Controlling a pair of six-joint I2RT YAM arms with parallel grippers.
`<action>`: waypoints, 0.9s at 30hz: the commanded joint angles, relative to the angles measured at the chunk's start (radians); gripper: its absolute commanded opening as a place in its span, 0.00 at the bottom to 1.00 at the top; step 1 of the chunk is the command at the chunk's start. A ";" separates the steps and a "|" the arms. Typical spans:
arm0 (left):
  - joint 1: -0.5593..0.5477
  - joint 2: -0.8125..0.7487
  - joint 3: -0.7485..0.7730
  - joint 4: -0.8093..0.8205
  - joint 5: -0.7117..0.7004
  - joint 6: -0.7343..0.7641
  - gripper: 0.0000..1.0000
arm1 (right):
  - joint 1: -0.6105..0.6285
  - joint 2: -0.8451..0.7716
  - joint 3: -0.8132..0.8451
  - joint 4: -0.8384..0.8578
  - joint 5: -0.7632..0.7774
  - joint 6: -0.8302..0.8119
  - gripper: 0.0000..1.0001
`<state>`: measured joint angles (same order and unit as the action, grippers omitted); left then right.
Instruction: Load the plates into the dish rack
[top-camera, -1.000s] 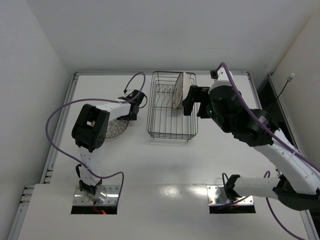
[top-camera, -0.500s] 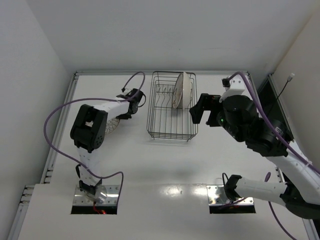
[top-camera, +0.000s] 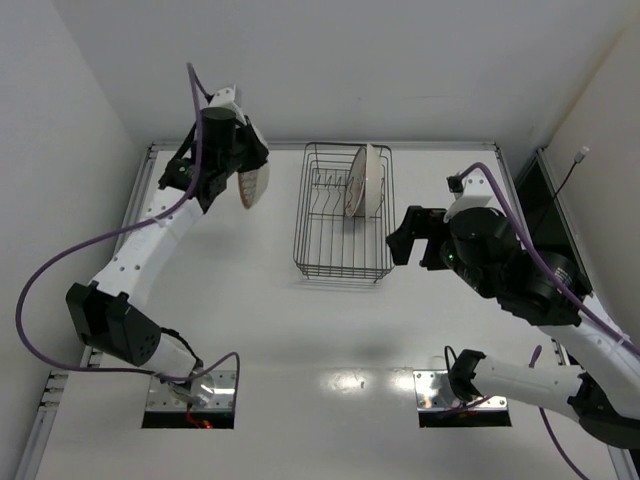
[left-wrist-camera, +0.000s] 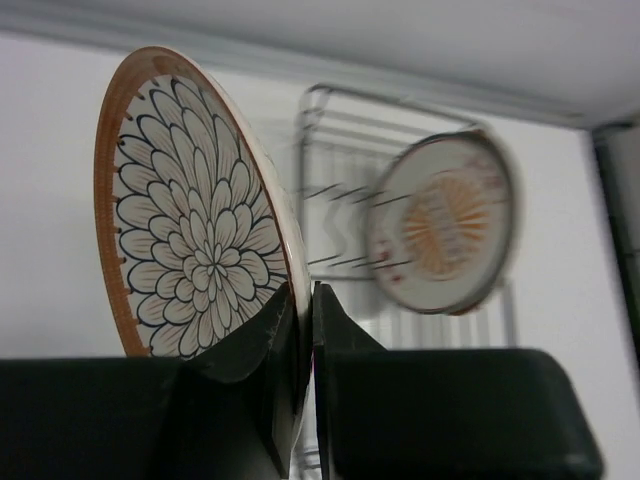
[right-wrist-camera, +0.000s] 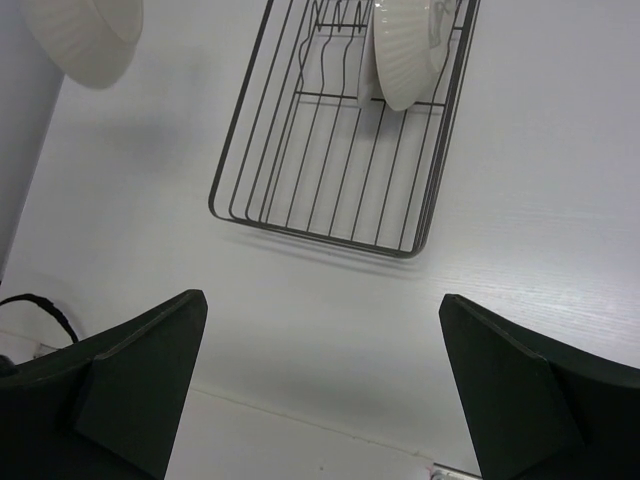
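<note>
My left pincer (left-wrist-camera: 300, 300) is clamped narrow on the lower rim of a plate (left-wrist-camera: 190, 220), 1 finger on the petal-patterned face and 1 on the plain back. The plate hangs on edge, high above the worktop (top-camera: 300, 330), over the far left corner and well apart from the dish rack (top-camera: 340, 250).

The rack sits at the far middle of the worktop. On its right side 2 racked plates (top-camera: 365, 180) seem to stand close together between the prongs; the left wrist view is blurred there, so I only make out the orange medallion face clearly. The divider prongs (top-camera: 325, 185) to their left look free.

My right pincer (right-wrist-camera: 325, 370) hangs with its jaws wide and nothing between them, just beside the rack's near right corner and above the worktop.

I judge this to be the carry of plate 3, the last to load. Next I need to swing the left arm right until the plate is over the free prongs, keep it upright and parallel to the racked pair, then lower its rim into a gap before I let go. The risk I see is knocking the racked plates, so I will aim for a slot with clearance.
</note>
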<state>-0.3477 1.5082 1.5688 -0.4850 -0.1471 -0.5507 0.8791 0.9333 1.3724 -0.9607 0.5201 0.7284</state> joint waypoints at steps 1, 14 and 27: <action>0.039 -0.057 0.028 0.303 0.358 -0.070 0.00 | 0.001 -0.020 -0.018 0.002 -0.005 0.014 1.00; 0.049 0.125 -0.075 1.000 0.836 -0.440 0.00 | -0.008 -0.096 -0.052 -0.050 0.037 0.023 1.00; -0.022 0.290 -0.055 1.071 0.736 -0.476 0.00 | -0.008 -0.114 -0.061 -0.088 0.055 0.023 1.00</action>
<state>-0.3569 1.8400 1.4662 0.3840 0.6285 -1.0279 0.8738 0.8310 1.3182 -1.0473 0.5507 0.7387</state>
